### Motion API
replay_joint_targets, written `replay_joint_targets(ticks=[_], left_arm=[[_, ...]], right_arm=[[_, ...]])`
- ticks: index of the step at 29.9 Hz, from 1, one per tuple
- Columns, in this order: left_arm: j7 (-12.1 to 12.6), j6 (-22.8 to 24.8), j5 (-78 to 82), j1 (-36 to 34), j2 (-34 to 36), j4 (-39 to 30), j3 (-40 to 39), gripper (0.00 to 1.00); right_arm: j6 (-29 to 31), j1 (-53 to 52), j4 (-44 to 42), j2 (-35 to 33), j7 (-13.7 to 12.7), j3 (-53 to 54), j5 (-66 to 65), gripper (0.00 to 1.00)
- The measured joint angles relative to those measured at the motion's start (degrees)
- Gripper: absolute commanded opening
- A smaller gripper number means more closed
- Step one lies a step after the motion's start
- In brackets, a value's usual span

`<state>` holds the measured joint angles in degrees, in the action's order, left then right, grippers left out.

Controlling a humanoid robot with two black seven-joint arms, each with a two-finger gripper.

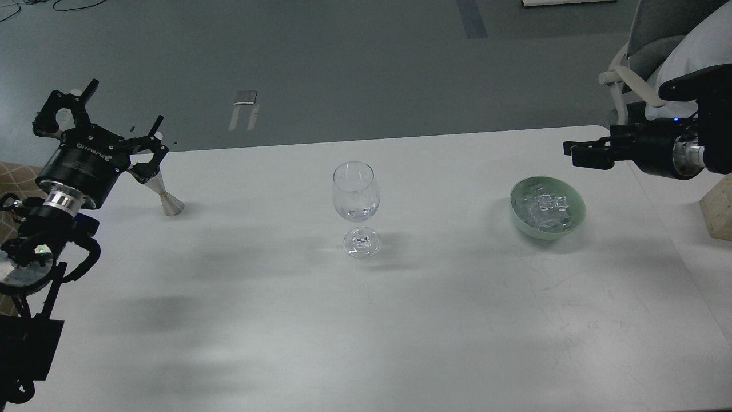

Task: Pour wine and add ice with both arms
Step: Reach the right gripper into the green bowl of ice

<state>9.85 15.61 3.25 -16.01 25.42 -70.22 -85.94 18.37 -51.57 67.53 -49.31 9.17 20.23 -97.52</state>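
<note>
**Both arms up, nothing gripped yet**

Nearest you, bare tabletop (366,332). Mid-depth: wine glass (355,207) upright at centre, looks about empty. Right of it, green bowl (548,213) holding the ice (546,210), a heap of clear cubes. Left, a steel jigger (162,194) stands upright, long axis vertical.

Left gripper (117,120): jaws spread wide, empty, raised just above-left of the jigger, clearly the nearer arm. Right gripper (575,153): seen side-on, can't tell jaw state; ice lies below and slightly left of it. Likely next: your right jaws drop down-left toward the ice.
</note>
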Motion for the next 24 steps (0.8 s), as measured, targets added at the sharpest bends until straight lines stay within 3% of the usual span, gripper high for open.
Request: replay_joint_targets(ticks=[4,11,17,24], left_arm=[[-0.02,-1.06,0.0,0.01,0.01,-0.01,0.07,0.98],[-0.41,-1.19,0.0,0.1,-0.59,-0.01,-0.03,0.98],[-0.44,-1.15,0.08,0.1,-0.76,-0.01,-0.11,0.98],[-0.53,-1.13,0.12,0.2,-1.11,0.06,-0.15,0.98]], right_arm=[[-0.19,3.31,0.01,1.38,-0.11,0.1,-0.11,0.75],[-0.56,5.04,-1.07,4.44,-0.21,0.51,-0.31,0.87],[-0.56,5.22,-2.74,6.97,-1.21,0.52,-0.6,0.67],[-0.53,6.04,-3.13,8.72,-3.51,0.27,-0.76,0.66]])
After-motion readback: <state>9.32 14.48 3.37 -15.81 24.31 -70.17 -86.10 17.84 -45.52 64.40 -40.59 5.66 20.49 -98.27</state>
